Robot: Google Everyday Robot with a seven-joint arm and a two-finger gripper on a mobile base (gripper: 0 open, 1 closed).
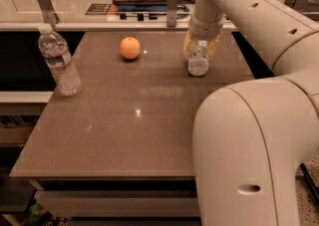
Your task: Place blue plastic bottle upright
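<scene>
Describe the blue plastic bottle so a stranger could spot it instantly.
On the brown table, look to the far right side, where the robot's gripper hangs. The blue plastic bottle is the small clear one held in it, base toward the camera, unlike the taller bottle standing alone at the left.
</scene>
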